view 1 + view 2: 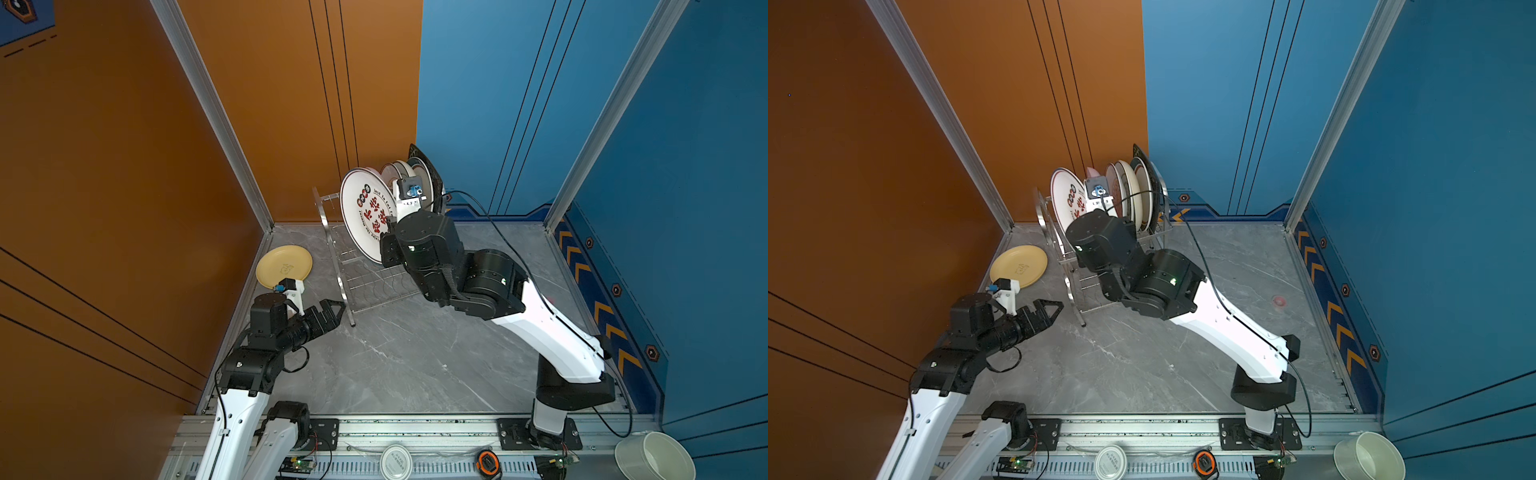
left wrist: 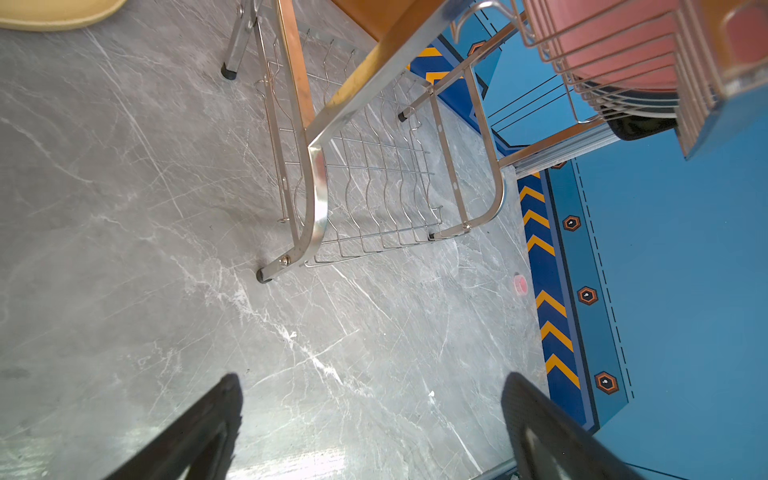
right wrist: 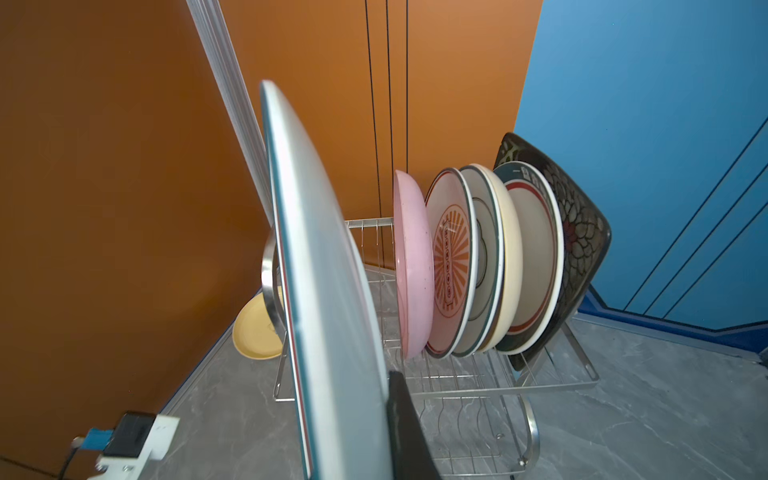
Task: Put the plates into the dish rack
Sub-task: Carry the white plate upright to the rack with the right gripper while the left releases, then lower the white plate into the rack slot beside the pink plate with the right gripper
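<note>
Plate count: 8. Six stand on edge in the dish rack [image 1: 374,286] upper tier: pink plate [image 3: 411,266], sunburst plate [image 3: 451,266], green-rim plate [image 3: 485,291], beige plate [image 3: 511,249], red-ring plate [image 3: 536,257], black square plate [image 3: 582,245]. Yellow plate [image 1: 284,266] lies flat on the worktop [image 1: 415,353], left of the rack. Right end effector [image 1: 389,235] clamps the character plate [image 1: 365,212] upright at the rack's left end; red characters, rim lettering unreadable. Left end effector [image 1: 337,316] is wide open by the rack's front leg.

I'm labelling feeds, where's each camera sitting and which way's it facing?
Top views: overhead front, looking down at table and dish rack; both arms show.
Left wrist: low, faces the rack's lower shelf; open left gripper shows.
Right wrist: high, faces racked plates; right gripper clamps the character plate.
All share the yellow plate.
</note>
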`<action>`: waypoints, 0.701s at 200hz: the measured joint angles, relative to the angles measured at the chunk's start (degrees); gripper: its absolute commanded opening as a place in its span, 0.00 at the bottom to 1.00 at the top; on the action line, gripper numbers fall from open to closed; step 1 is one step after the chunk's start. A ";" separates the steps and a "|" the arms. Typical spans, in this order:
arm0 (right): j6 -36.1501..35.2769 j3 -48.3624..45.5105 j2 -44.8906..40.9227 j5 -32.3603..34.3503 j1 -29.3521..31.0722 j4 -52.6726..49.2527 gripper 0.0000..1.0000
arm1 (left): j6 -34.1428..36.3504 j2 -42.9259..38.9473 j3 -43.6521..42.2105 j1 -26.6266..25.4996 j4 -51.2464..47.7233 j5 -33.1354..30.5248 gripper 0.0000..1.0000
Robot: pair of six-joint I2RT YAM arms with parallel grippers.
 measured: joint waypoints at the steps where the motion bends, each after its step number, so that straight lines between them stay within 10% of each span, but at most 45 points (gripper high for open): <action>1: -0.15 0.04 0.13 0.22 0.02 0.07 0.00 | 0.00 0.00 0.00 0.00 0.00 0.00 0.98; 140: -21.42 0.81 13.20 12.83 -4.13 25.31 0.00 | 0.22 -0.04 -0.07 0.00 0.00 -0.28 0.98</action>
